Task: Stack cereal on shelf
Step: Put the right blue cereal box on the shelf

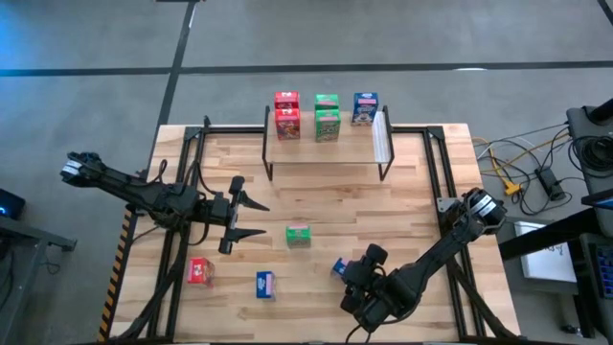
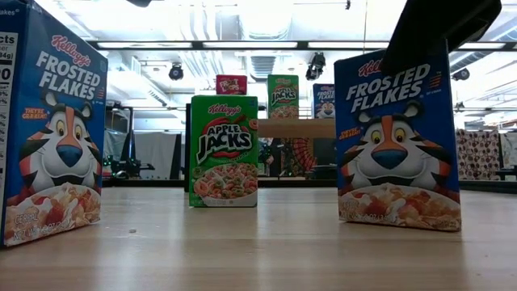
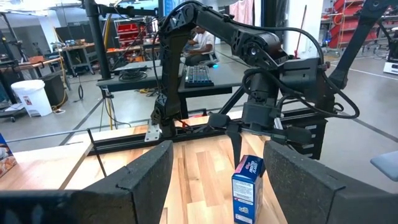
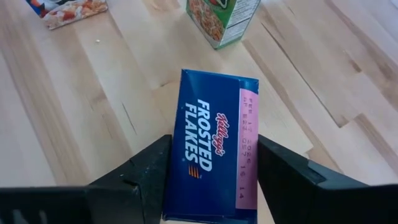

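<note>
Filling the lower centre of the right wrist view with a blue cereal box (image 4: pixel 211 162) (Frosted Flakes, printed face toward the lens). Straddling that box from above with the right gripper (image 4: pixel 214 144), lower right of centre in the high view; not being able to tell whether clamping it or merely flanking it. Resting the box upright on the table (image 1: pixel 412 192). Hovering the left gripper (image 1: pixel 257 219) at left centre of the high view, jaws spread wide and carrying nothing. Showing three more loose boxes across the lower half of the high view: a green box (image 1: pixel 298 236) at centre, a red box (image 1: pixel 200 271) at lower left, a second blue box (image 1: pixel 265 284) just right of it. Carrying five boxes on the shelf (image 1: pixel 326 158) at upper centre: a red pair (image 1: pixel 286 113), a green pair (image 1: pixel 327 117) and a single blue one (image 1: pixel 365 107) toward the right end.
</note>
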Robot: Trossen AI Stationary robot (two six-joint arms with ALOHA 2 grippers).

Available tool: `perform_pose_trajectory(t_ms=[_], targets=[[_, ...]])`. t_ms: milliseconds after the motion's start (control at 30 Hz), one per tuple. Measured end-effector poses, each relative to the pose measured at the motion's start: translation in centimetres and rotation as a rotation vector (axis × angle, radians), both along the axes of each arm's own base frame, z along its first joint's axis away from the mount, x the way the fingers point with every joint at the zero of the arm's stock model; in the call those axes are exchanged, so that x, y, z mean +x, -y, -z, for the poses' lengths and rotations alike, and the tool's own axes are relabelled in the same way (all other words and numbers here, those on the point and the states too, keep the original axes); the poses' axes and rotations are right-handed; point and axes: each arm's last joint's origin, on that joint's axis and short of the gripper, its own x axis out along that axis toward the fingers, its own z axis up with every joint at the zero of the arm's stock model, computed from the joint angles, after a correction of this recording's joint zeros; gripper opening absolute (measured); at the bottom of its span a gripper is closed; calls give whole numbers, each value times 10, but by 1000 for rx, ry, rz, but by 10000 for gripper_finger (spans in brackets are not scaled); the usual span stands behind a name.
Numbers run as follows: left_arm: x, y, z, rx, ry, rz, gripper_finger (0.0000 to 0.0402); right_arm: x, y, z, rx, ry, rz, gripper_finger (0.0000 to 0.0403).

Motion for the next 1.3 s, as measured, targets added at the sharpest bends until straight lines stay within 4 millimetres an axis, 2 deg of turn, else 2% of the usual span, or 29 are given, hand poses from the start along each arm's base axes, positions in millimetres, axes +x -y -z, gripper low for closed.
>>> perform_pose_trajectory(t_ms=[200, 433, 700, 867, 1033, 1300], targets=[[0, 0, 0, 0, 0, 0, 235, 0, 0, 0, 2, 1, -6, 178], [0, 0, 0, 0, 0, 0, 235, 2, 0, -4, 1, 7, -26, 167], [0, 0, 0, 8, 2, 0, 235, -1, 21, -49, 8, 73, -89, 167], [0, 0, -1, 14, 12, 0, 235, -13, 47, -89, 26, 121, -133, 164], [0, 0, -2, 36, 24, 0, 235, -30, 85, -125, -13, 152, -150, 164], [0, 0, -2, 59, 33, 0, 235, -46, 157, -157, -185, 130, -181, 164]])
